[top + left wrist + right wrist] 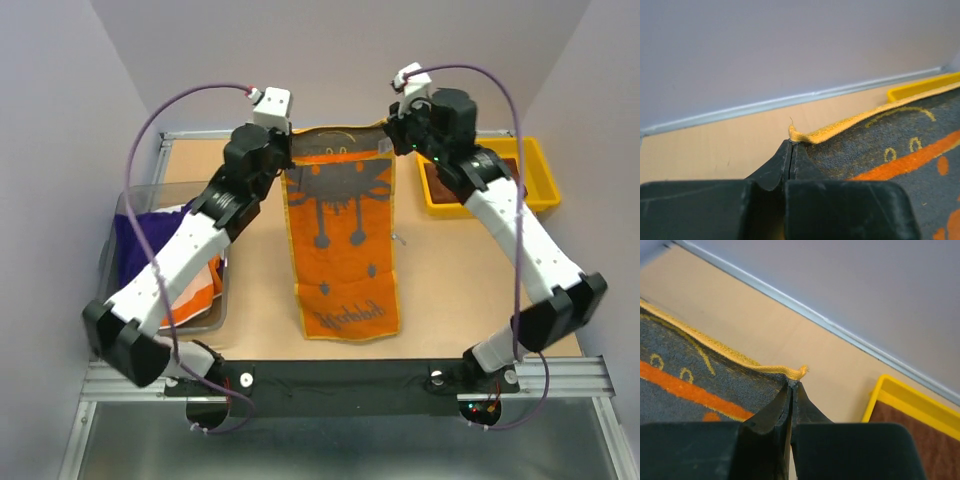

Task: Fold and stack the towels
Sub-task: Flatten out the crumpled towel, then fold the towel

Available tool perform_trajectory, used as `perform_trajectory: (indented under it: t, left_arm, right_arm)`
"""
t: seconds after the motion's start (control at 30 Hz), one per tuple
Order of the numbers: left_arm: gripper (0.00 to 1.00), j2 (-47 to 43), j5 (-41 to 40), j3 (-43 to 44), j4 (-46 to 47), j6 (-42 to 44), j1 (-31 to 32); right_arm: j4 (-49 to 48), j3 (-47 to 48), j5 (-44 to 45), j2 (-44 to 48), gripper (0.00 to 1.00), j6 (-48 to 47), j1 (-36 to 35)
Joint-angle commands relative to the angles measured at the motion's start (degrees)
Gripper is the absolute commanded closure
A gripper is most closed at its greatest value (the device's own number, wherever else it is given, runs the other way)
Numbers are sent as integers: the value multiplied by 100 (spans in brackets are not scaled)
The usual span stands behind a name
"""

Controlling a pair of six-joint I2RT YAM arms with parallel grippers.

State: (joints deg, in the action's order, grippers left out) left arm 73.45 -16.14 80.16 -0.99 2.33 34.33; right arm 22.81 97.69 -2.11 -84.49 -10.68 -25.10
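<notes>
1. Table [440, 290]: pale wood, under both arms.
2. Orange towel [342, 235]: grey and orange pattern with a yellow hem, spread lengthwise between the two arms, its far corners pinched in the grippers and its near end flat on the table.
3. Bin [205, 318]: clear, outboard of the left arm, holding a purple towel [140, 240] and an orange-and-white one [195, 295].
4. Tray [540, 175]: yellow, just outboard of the right gripper, with a brown towel [910, 432] inside.
5. Left gripper [791, 143]: jaws clamped on the towel's far left corner.
6. Right gripper [792, 385]: jaws clamped on the far right corner.
</notes>
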Motion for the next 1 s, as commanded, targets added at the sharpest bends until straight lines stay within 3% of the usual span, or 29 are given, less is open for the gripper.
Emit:
perform_trajectory:
  t: [0.0, 0.17, 0.2, 0.37, 0.63, 0.97]
  left_arm:
    - [100, 651, -337, -97, 696, -101, -522]
    - [100, 2145, 40, 359, 1075, -180, -962]
    - [100, 2904, 328, 804, 1119, -206, -1198]
    - [100, 3728, 691, 1361, 1040, -136, -1367]
    - [100, 3879, 1165, 1178, 979, -215, -1394]
    - [100, 2940, 1929, -183, 952, -943, -1394]
  right_arm:
    - [-715, -206, 1239, -662, 99, -453, 260]
    - [-1515, -40, 1002, -1762, 99, -514, 524]
    - [-1873, 152, 898, -2391, 99, -558, 637]
    - [-2228, 242, 695, -3019, 99, -795, 735]
    - [-2413, -302, 255, -3162, 99, -646, 858]
    - [-2386, -1391, -44, -2302, 99, -444, 867]
